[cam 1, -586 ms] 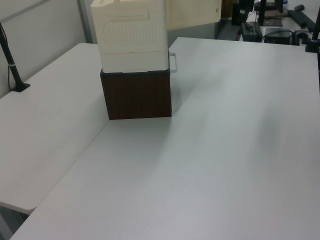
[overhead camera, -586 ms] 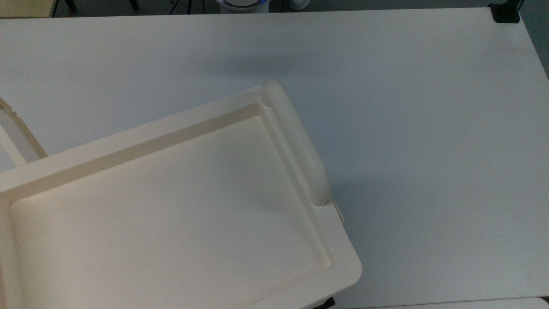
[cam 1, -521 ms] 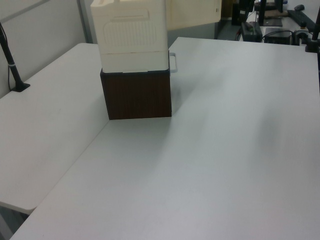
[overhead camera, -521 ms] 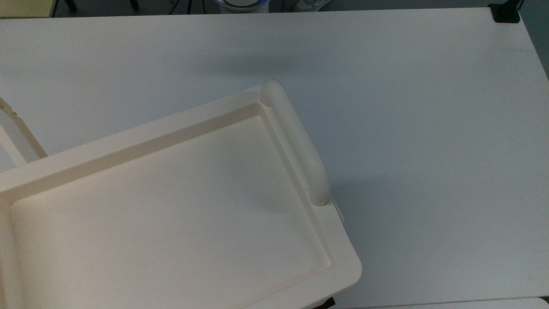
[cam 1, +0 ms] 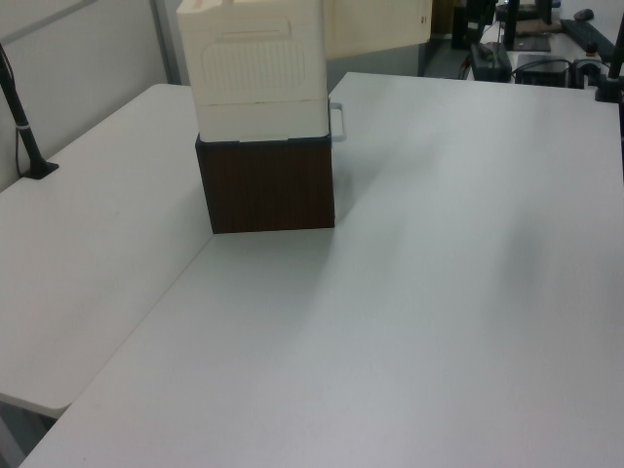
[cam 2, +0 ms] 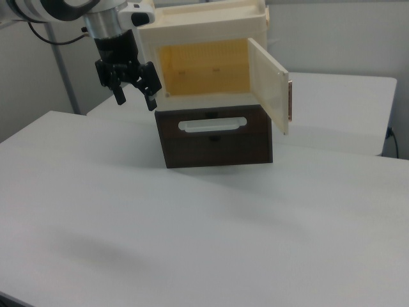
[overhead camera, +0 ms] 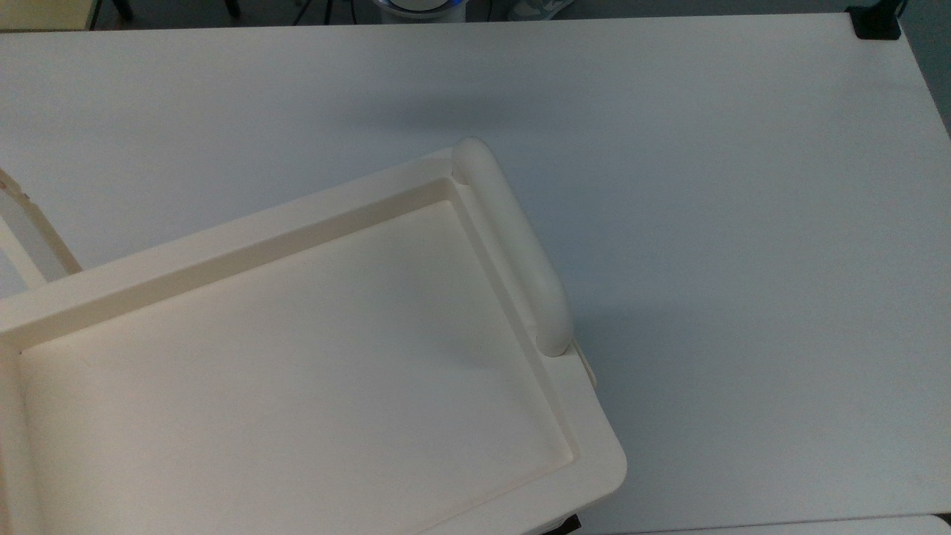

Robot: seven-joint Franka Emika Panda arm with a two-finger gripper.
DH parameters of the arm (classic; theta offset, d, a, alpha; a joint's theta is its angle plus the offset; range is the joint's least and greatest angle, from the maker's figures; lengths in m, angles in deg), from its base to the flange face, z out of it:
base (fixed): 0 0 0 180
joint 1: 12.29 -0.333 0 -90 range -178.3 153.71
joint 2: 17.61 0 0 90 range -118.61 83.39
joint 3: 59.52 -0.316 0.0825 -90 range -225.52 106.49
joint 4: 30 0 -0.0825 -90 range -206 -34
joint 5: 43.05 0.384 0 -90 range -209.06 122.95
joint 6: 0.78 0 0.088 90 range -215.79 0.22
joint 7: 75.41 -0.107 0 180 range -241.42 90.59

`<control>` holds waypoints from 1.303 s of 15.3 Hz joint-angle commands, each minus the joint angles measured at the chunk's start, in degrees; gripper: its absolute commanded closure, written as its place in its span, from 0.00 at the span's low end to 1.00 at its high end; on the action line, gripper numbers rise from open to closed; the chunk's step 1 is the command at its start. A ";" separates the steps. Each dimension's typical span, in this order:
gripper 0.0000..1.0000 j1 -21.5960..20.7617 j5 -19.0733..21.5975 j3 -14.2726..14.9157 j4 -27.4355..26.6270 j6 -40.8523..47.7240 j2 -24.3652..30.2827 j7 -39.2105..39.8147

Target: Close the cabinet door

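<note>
Gripper (cam 2: 135,100) spread, holding nothing, beside cabinet (cam 2: 204,61). Cabinet door (cam 2: 270,84) swung open; visible interior bare.

You had a broad white surface (cam 2: 211,224) under everything, matte and plain, made of more than one tabletop: in the left view a seam ran between a left slab and the larger one to its right. Directly on it sat a dark brown wooden box (cam 2: 217,137) with a pale slot handle in its front, and that box carried the cabinet (cam 2: 201,57). In the left view a black clamp base (cam 1: 37,168) gripped the surface's left edge, well apart from the box.
</note>
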 commanded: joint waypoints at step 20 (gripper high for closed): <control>0.79 0.34 0.06 0.68 -0.33 -2.46 0.19 6.17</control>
